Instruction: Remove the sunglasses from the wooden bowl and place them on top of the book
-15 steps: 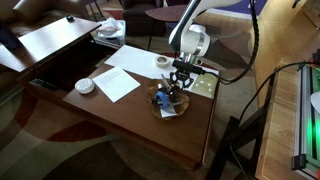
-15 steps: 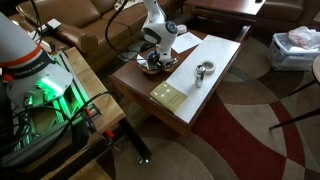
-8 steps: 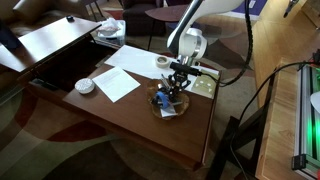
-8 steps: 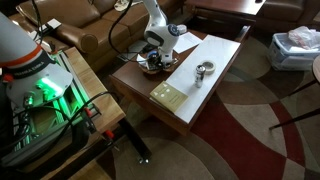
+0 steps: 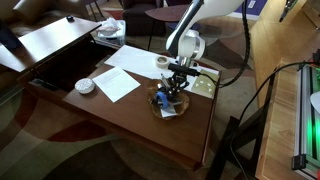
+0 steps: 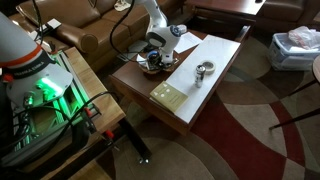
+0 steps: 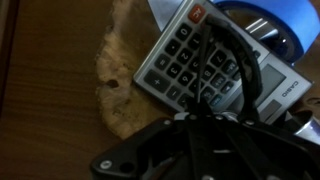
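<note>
Wrist view, sunglasses [image 7: 243,76] just ahead of end effector [image 7: 200,122], opening cannot tell

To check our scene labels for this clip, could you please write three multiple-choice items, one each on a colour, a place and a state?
1. What colour is the cover of the book?
A red
B black
C pale yellow-green

2. Where does the gripper hang?
A over the book
B over the wooden bowl
C over neither

3. How does the book lie?
A flat on the table
B upright on its edge
C rolled up

Answers:
1 C: both exterior views show a pale yellow-green cover.
2 B: in both exterior views the gripper is just above the bowl, with the book off to one side.
3 A: its whole cover faces up, level with the tabletop.
</note>
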